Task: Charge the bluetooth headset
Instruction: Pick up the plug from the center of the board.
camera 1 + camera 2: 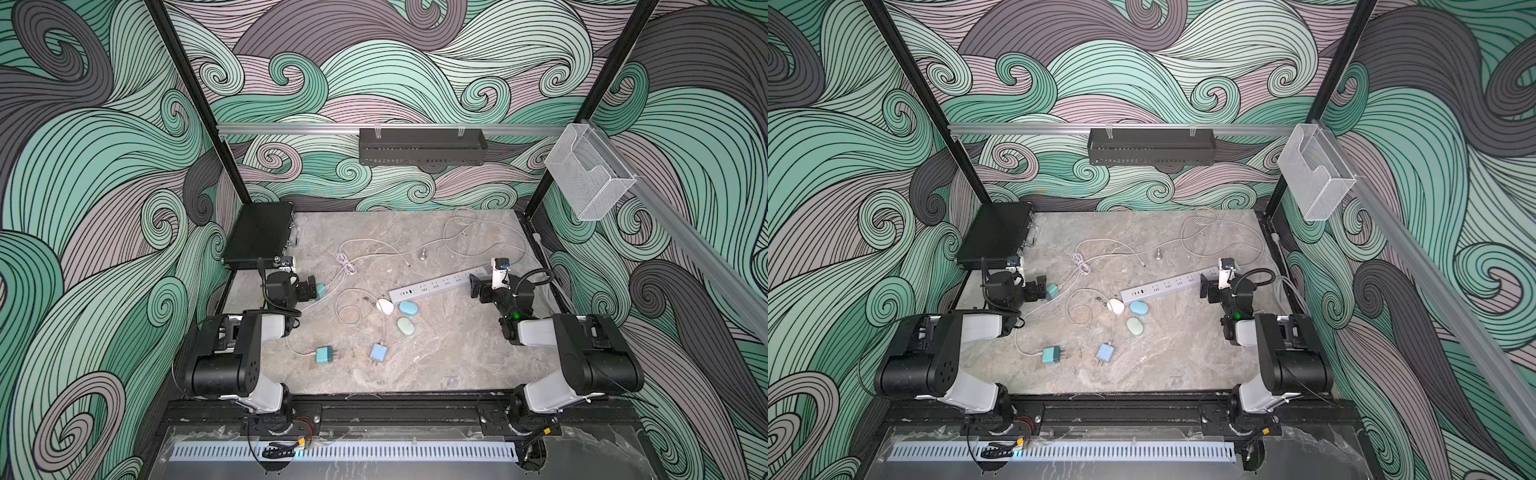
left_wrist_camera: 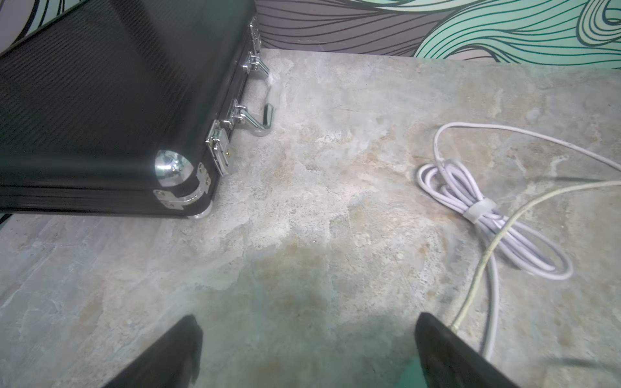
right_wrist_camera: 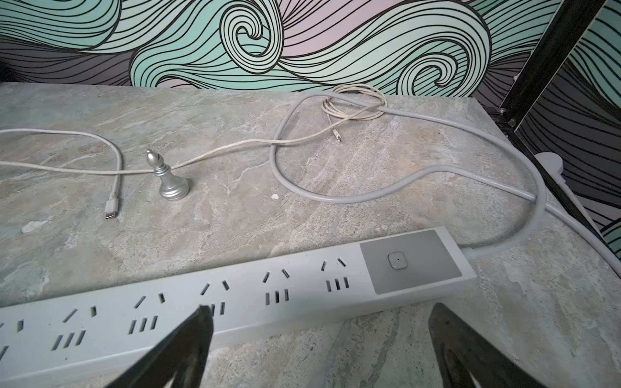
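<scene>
Wave-patterned walls surround a marbled worktop (image 1: 457, 365). Three small oval headset cases lie mid-worktop by the left end of the power strip (image 1: 440, 284): white case (image 1: 385, 306), blue case (image 1: 408, 308), green case (image 1: 405, 325). They are likely light, rigid and slippery, so pinch across the narrow width. Left jaws and right jaws both stand released, empty.

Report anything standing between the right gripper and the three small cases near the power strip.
Nothing visible does. In a top view, bare table lies between the right gripper, jaws open, and the white case, blue case and green case. The power strip runs beside that path, not across it.
</scene>
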You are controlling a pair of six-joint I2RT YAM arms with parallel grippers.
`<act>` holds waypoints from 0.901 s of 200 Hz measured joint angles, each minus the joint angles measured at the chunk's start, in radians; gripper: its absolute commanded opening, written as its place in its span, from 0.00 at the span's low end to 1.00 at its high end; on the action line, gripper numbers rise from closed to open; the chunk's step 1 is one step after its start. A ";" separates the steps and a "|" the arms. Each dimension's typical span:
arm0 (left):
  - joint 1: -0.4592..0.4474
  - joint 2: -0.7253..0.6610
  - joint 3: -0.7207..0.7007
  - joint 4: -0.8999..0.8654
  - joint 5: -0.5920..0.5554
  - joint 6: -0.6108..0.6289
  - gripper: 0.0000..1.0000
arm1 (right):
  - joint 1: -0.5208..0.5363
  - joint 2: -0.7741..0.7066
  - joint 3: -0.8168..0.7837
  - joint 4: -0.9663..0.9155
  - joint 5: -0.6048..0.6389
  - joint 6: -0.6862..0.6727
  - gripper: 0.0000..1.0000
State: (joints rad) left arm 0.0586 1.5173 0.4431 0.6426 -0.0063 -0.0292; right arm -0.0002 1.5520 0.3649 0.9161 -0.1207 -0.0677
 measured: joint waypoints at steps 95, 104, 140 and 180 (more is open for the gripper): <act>0.000 0.000 0.000 0.001 0.000 0.000 0.98 | 0.000 0.000 0.000 0.000 0.000 0.001 0.99; 0.000 0.000 0.000 0.001 0.000 0.000 0.99 | 0.000 0.000 0.000 0.000 0.000 0.001 0.99; 0.000 -0.003 0.000 0.002 0.017 0.017 0.86 | -0.006 -0.015 0.000 -0.012 -0.014 0.002 0.93; -0.028 -0.211 0.181 -0.382 0.034 -0.006 0.80 | 0.010 -0.386 0.077 -0.389 -0.016 0.060 0.78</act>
State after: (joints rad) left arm 0.0303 1.3060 0.6239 0.2604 0.0273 -0.0353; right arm 0.0097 1.1660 0.4416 0.5274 -0.1371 -0.0078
